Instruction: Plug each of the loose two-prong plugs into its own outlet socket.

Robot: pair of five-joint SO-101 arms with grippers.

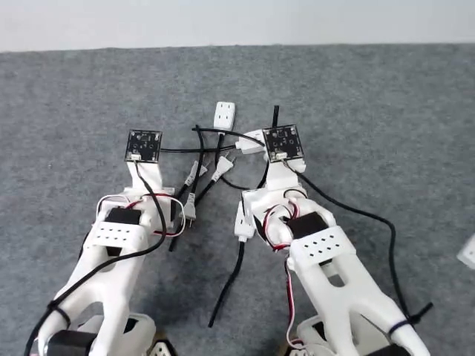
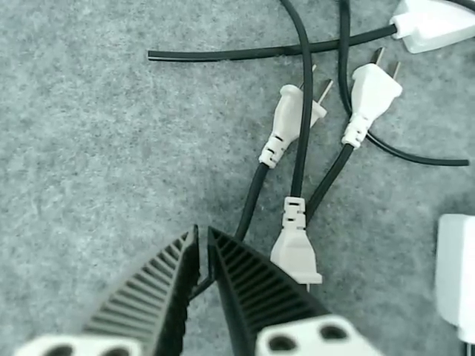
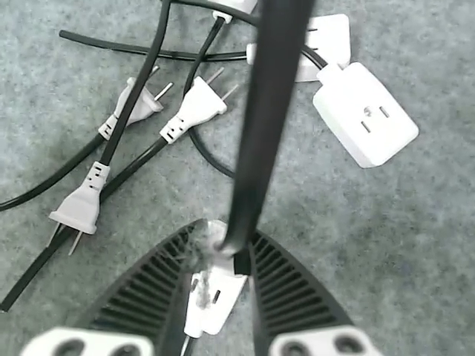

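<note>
Three white two-prong plugs on black cables lie loose on the grey carpet: one, a second and a third. From above they show between the arms. My left gripper hovers just short of them, shut, with a black cable passing under its tips. My right gripper is shut on a plug above a small white outlet socket. That plug's black cable rises past the camera. A free socket lies just beyond, and another behind it.
Black cables cross in a tangle around the plugs. One socket lies at the far side, one by the right arm's wrist. A white block on a cable lies between the arms. Another white object sits at the right edge.
</note>
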